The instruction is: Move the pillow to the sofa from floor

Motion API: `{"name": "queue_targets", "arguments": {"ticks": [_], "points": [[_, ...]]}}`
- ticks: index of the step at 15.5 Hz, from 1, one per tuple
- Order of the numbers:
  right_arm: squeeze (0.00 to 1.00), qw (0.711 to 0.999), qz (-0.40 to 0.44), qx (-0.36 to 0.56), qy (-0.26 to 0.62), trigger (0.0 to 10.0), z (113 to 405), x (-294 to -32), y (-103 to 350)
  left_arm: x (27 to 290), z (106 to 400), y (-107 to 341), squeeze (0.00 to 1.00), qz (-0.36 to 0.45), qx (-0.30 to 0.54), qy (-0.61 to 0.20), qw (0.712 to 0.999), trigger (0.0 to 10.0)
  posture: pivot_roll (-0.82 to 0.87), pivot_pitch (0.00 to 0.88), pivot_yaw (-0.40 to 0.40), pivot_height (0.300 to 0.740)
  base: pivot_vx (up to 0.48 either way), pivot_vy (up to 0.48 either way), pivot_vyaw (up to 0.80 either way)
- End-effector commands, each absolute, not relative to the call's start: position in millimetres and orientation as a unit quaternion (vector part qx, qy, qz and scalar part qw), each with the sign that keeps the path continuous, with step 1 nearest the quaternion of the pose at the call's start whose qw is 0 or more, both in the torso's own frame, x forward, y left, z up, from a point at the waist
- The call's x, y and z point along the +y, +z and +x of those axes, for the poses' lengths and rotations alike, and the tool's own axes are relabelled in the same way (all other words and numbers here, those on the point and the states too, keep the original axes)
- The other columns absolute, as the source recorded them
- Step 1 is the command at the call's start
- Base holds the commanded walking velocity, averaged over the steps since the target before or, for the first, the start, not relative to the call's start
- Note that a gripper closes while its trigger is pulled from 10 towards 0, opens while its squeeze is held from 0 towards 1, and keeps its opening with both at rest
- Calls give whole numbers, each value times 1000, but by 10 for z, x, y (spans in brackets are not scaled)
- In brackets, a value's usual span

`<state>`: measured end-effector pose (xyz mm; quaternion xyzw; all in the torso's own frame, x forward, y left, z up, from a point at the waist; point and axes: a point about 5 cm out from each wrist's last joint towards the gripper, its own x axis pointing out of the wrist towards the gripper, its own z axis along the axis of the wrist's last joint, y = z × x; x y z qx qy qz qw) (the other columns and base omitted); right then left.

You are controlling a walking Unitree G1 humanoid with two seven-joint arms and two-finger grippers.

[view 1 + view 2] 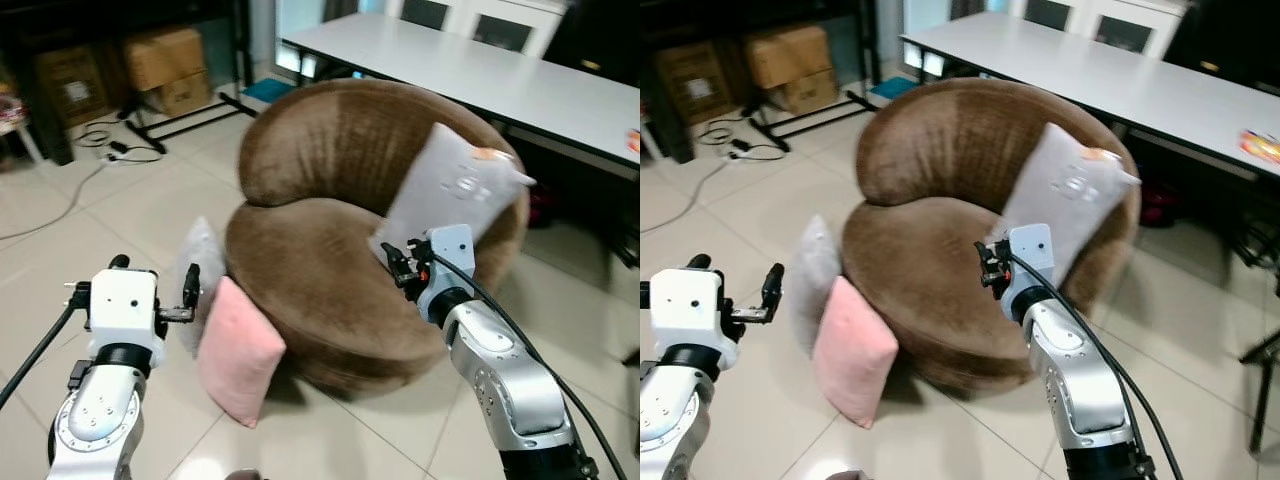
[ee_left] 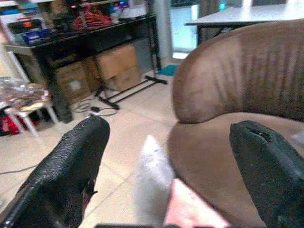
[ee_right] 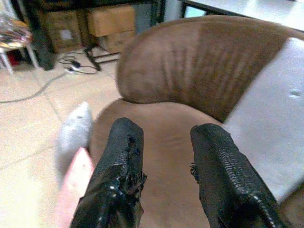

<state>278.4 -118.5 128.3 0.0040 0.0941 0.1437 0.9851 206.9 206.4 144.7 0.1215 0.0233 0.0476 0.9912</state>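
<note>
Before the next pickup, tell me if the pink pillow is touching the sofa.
Touching. In the left eye view the pink pillow stands on the floor, leaning against the brown sofa, with no gap showing between them; the right eye view agrees.

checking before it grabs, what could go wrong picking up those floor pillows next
The pink pillow and the grey pillow lean together against the brown sofa, so the open left hand may pinch both or topple one. The white pillow already leans on the sofa; the right hand beside it could knock it off.
</note>
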Motion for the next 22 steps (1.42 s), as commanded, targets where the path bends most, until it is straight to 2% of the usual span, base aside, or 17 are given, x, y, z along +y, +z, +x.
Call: {"name": "queue_targets", "arguments": {"ticks": [1,6,9,16,22], "points": [[0,985,-1,101,140,10000,2788,-1214,1259,2041,2085,1454,0,120,24,43,992,10000,65,0,-74,740,0,319,0],[0,985,0,99,142,10000,2798,-1207,1263,2032,2090,1489,0,118,13,37,992,10000,70,0,-74,740,0,0,0],[0,979,-7,92,184,10000,2766,-1106,1289,2034,2084,1521,0,107,3,30,994,10000,72,0,-76,740,0,0,267],[0,974,-16,101,202,10000,2751,-1094,1260,2042,2041,1500,0,101,6,38,994,10000,79,0,-91,740,282,0,800],[0,978,-15,105,178,10000,2784,-1138,1239,2086,2039,1502,0,106,4,50,993,10000,81,0,-91,740,291,0,0]]}}
